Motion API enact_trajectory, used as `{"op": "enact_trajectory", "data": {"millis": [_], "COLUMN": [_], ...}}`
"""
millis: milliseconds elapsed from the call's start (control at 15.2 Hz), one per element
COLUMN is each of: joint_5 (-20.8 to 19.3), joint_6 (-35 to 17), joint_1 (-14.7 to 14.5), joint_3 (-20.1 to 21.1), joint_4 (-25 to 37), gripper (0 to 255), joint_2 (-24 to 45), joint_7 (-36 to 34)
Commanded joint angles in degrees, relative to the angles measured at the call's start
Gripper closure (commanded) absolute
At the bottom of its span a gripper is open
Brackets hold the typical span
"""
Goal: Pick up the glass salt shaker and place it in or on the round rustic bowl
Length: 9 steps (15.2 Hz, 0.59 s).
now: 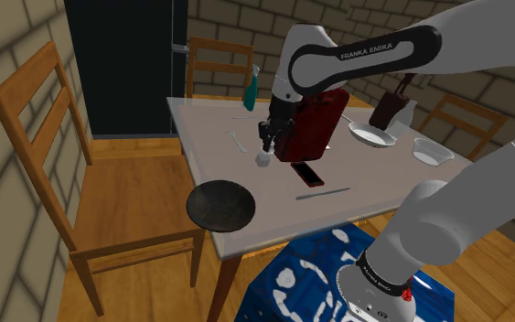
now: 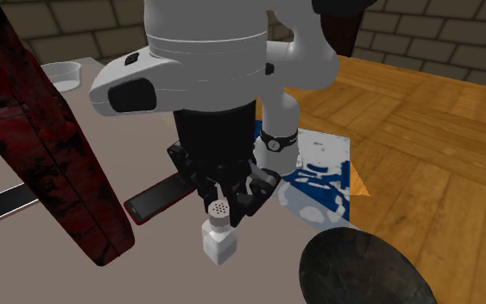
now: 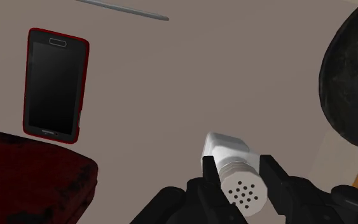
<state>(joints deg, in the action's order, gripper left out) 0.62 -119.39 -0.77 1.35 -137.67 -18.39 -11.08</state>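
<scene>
I had the gripper (image 3: 238, 167) clamped on the shaker (image 2: 218, 237) at its cap, 2 fingers flanking it, so it would ride upright to the bowl (image 1: 220, 205) at the bench (image 1: 211, 126) edge.

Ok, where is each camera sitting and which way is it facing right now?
Shoulder view: beside and behind the stand, looking down over the table; most of the arm shows.
Second exterior view: close, low over the table, facing back toward the stand; the white wrist and black gripper show.
Wrist view: on the hand, looking along the fingers, which clasp the salt shaker.
Shared: all three show the salt shaker and the dark round bowl.
</scene>
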Motion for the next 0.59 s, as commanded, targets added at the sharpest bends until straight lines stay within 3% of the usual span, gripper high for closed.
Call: {"op": "enact_trajectory", "data": {"millis": [0,528], "joint_5": [0.01,0.01], "joint_6": [1.55,7.99], "joint_1": [-0.02,-0.01], "joint_3": [0.02,-0.03], "joint_4": [0.99,5.76], "gripper": [255,255], "joint_2": [-0.53,-2.2], "joint_7": [-0.05,-0.05]}}
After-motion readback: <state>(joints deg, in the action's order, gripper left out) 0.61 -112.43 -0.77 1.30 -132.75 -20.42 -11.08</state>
